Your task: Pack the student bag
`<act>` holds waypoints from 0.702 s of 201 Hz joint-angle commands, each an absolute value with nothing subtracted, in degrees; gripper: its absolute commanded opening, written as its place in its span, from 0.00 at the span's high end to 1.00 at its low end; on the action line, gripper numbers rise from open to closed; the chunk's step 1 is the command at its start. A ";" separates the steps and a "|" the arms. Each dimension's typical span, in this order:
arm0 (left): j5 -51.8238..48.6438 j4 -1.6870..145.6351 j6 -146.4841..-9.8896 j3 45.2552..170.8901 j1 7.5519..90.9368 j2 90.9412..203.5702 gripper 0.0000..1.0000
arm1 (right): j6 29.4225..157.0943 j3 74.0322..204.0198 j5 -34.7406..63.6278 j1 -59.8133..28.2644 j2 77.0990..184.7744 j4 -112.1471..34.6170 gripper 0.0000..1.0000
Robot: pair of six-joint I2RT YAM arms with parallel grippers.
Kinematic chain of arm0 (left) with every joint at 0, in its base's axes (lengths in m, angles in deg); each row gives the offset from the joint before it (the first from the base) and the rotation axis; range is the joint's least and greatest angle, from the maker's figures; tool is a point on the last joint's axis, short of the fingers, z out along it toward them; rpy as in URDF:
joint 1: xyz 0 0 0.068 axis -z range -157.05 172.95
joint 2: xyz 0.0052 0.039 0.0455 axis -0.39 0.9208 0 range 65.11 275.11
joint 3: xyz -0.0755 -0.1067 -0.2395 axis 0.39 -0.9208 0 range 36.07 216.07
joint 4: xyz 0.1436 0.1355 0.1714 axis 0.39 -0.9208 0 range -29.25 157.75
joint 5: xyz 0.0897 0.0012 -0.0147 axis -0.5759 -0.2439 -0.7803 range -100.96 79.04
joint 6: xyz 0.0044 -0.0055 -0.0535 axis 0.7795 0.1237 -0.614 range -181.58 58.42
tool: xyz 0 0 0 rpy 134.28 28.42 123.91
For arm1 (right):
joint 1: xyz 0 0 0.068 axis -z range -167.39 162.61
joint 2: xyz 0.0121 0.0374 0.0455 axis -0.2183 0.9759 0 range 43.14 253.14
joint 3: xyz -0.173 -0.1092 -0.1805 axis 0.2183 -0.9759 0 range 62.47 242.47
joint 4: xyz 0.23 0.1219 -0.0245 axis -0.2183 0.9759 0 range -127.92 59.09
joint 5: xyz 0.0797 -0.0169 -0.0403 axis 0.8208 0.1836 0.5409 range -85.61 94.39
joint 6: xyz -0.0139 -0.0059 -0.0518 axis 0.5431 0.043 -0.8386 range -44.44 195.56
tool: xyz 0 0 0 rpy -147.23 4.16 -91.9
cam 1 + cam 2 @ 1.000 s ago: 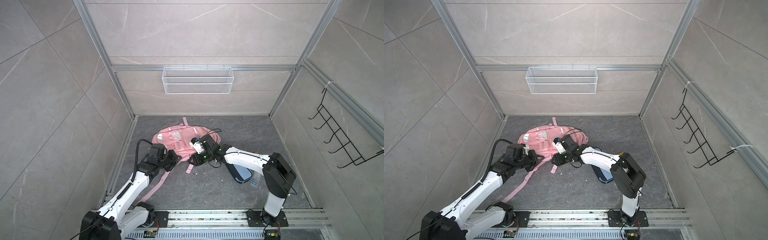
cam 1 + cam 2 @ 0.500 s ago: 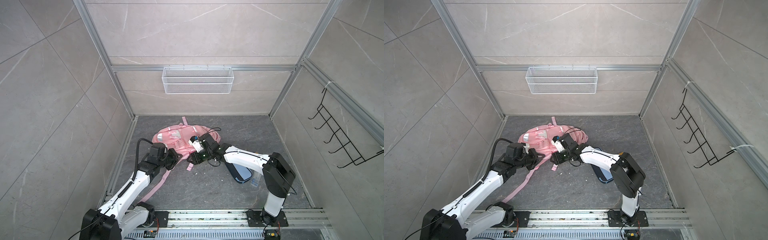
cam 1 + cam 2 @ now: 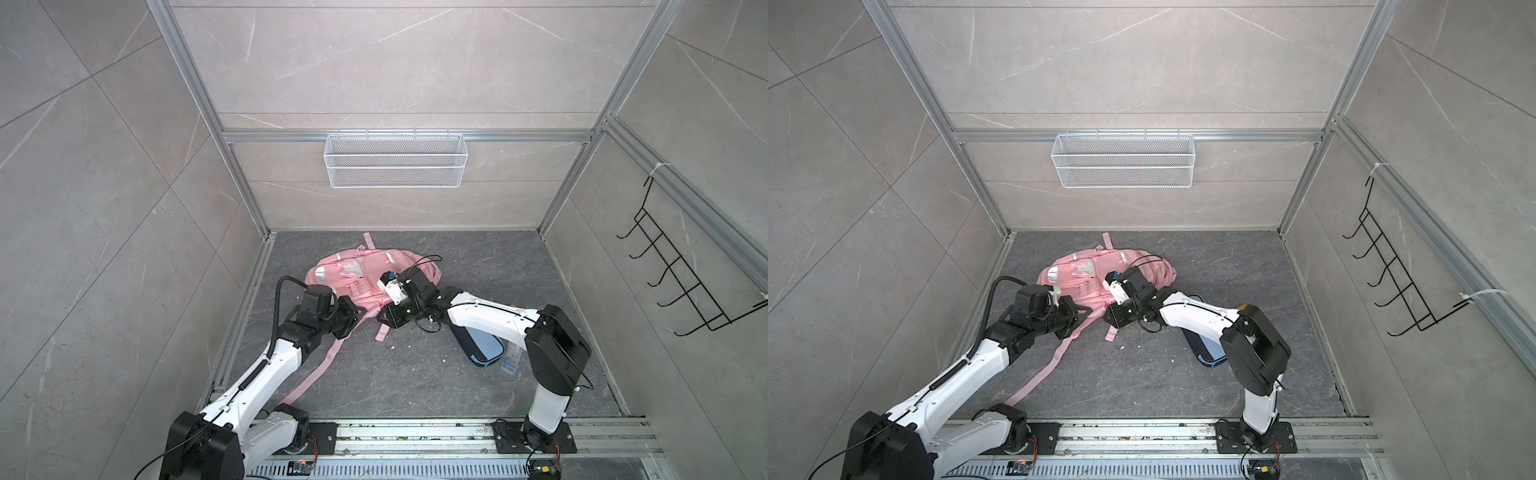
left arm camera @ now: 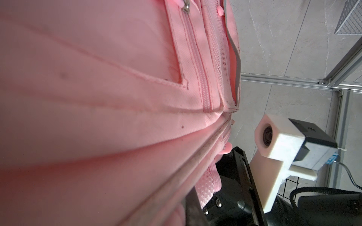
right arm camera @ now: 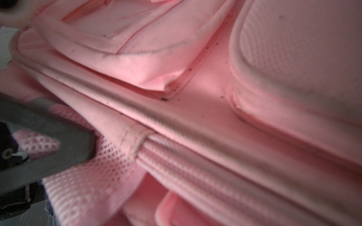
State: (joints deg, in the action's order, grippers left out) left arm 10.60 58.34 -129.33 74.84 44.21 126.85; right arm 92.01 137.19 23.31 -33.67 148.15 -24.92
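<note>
**Top views.** The student bag (image 3: 353,274) lies flat on the tabletop (image 3: 415,382), toward the back and left of centre, with one long strap (image 3: 316,374) trailing toward the robot. The left gripper (image 3: 353,322) sits at the bag's near edge with its fingers fully closed. These views do not show whether fabric is pinched between them. Judged function: anchoring the bag. The right gripper (image 3: 384,322) meets the same edge from the opposite side, and its finger spread cannot be told. The pencil case (image 3: 484,351) lies outside the bag, partly under the right arm, with a small clear item (image 3: 511,361) just beside it. Packing is judged not yet begun. The wire basket (image 3: 1125,166) on the back wall shows no contents.

**Left wrist view.** Pink fabric fills most of the frame. A pocket zip (image 4: 197,68) runs fully closed, and no bag interior is exposed. The right arm's camera housing (image 4: 278,140) is close by, so both grippers work the same seam.

**Right wrist view.** A ribbed zip track (image 5: 215,166) runs closed along the bag. Mesh padding (image 5: 88,185) lies against a dark finger (image 5: 49,133), but its owner cannot be determined. Judged purpose: locating the main opening.
</note>
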 commanded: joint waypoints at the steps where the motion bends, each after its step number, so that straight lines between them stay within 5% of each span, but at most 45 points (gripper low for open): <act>1: 16.81 66.31 -129.60 76.15 45.19 126.63 1.00 | 90.68 140.16 21.99 -33.46 148.30 -27.52 0.78; 47: 16.94 66.09 -128.99 76.68 44.85 127.14 1.00 | 90.30 139.90 18.11 -33.43 147.27 -25.32 1.00; 141: 13.21 57.84 -124.55 75.32 35.89 124.16 1.00 | 96.73 132.79 11.45 -30.50 142.60 -19.20 1.00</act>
State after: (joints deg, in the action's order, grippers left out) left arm 12.17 57.51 -128.12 74.81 39.10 127.07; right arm 92.71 135.77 15.75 -33.15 146.16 -22.47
